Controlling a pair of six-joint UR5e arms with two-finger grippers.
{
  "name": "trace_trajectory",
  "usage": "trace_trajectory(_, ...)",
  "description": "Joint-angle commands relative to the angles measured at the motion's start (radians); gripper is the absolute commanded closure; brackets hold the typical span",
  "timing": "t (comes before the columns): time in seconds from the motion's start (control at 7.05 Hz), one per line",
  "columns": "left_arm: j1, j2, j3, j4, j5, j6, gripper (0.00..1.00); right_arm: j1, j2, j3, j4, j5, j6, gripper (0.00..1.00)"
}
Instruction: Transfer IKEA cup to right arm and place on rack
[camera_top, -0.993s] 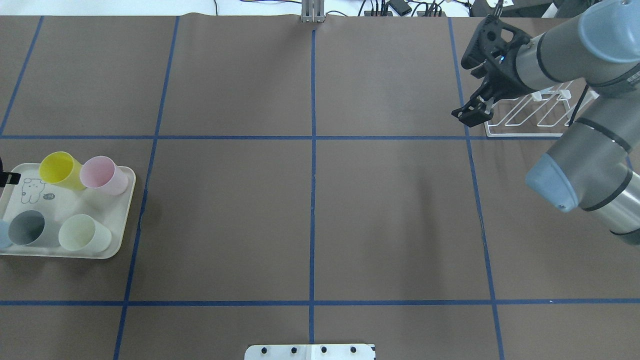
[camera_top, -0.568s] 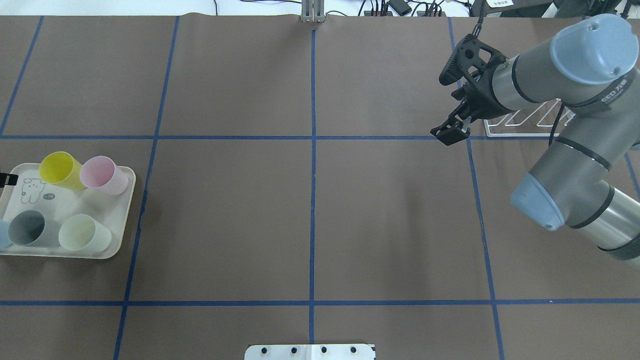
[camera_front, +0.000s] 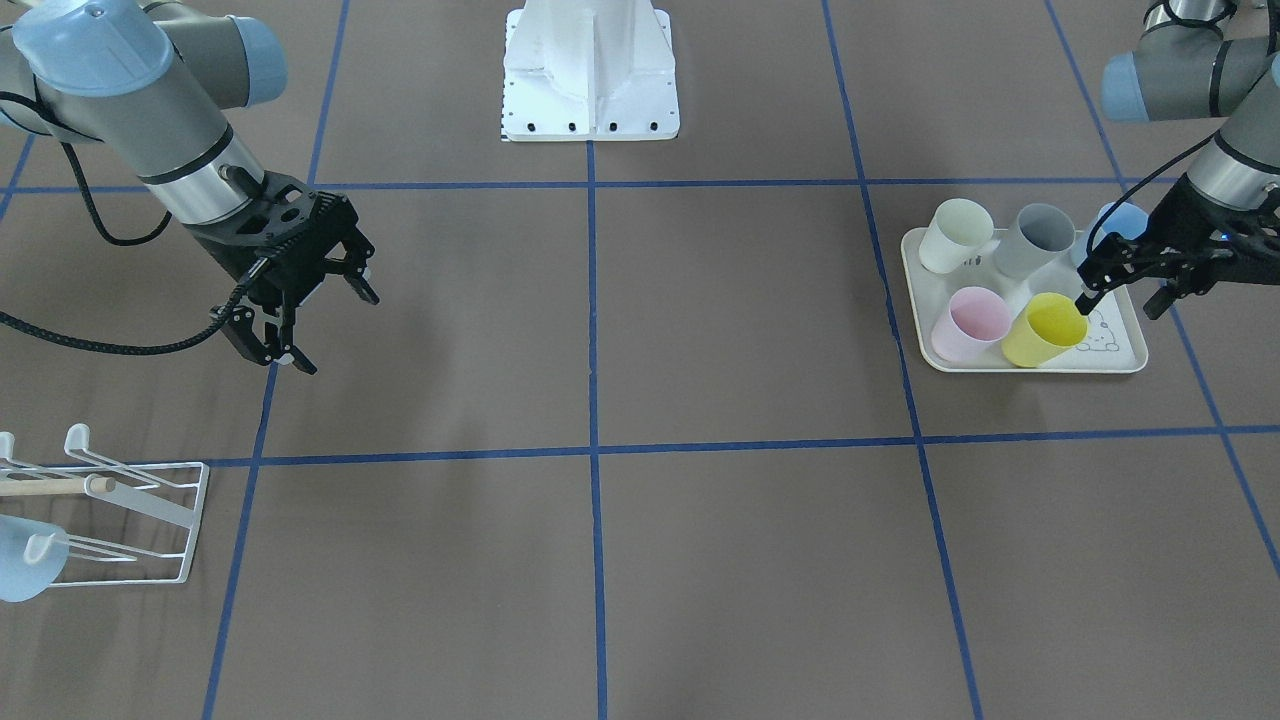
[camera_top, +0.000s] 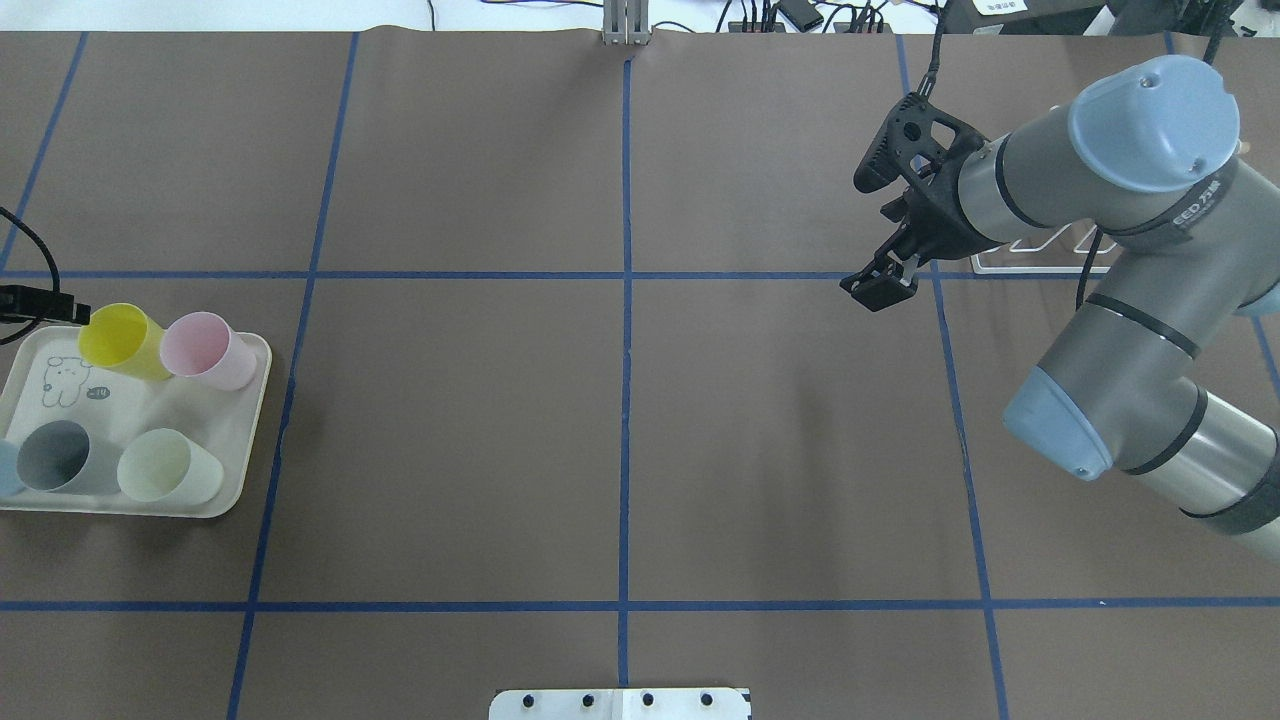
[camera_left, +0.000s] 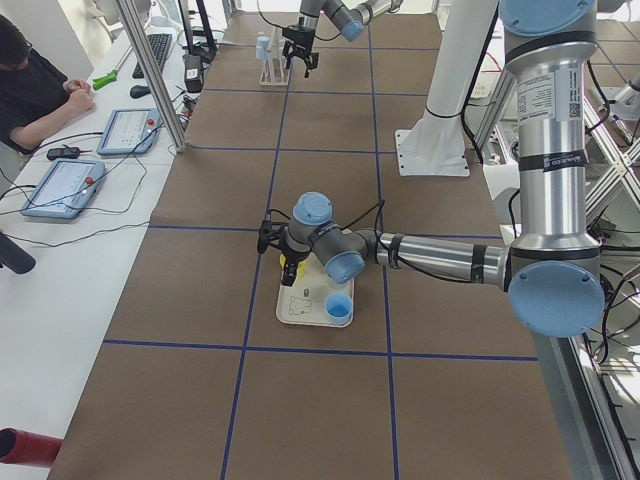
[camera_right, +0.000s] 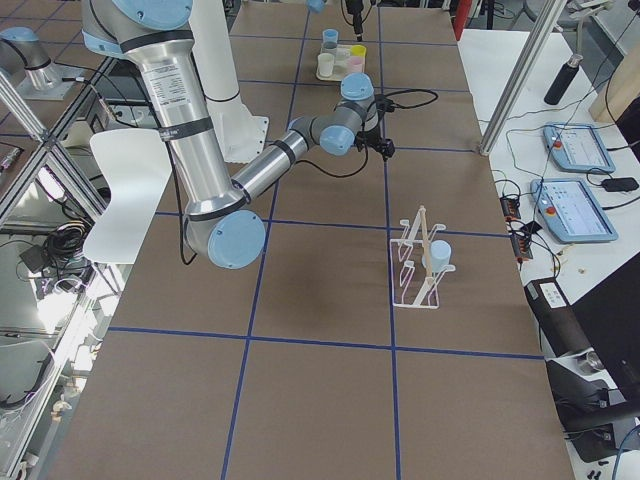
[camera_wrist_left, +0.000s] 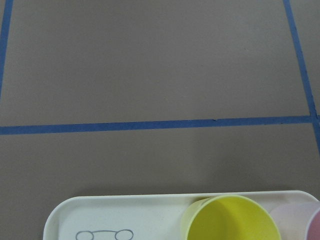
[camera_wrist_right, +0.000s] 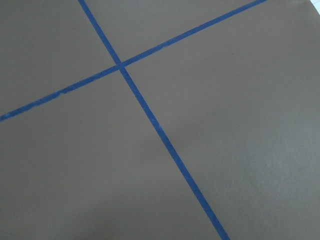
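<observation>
The right arm (camera_top: 1120, 300) is showing silver-grey tubes, pale-blue joint caps, black seam rings and small dark lettering; a thick ribbed black cable (camera_front: 100, 348) is looping outside it. The left arm (camera_front: 1190, 75) is wearing the same colours, trailing a thin black cable (camera_top: 28, 232). Black skeletal jaws are ending both.

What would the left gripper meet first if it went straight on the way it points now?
Most likely the yellow cup on the tray: the open left gripper points down toward it, one fingertip near its rim. Depth is unclear, so it might straddle the cup wall.
</observation>
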Motion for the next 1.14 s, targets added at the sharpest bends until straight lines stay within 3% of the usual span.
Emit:
trace_trajectory(0.0,0.004,-0.008,0.022,-0.021,0.0,0.003,0.26,-0.001,0.0,-0.001,0.0,0.001,-0.001,0.01)
trace_trajectory(0.71,0.048,-0.008,0.021,-0.02,0.002,-0.005,0.4,-0.004,-0.001,-0.004,0.0,0.001,-0.001,0.01)
trace_trajectory(0.85,0.051,-0.008,0.021,-0.02,0.002,-0.005,0.47,-0.006,-0.003,-0.004,0.0,0.001,-0.001,0.01)
trace_trajectory(0.99,0.051,-0.007,0.021,-0.02,0.005,-0.005,0.63,-0.006,-0.004,-0.004,0.0,0.001,-0.001,0.01)
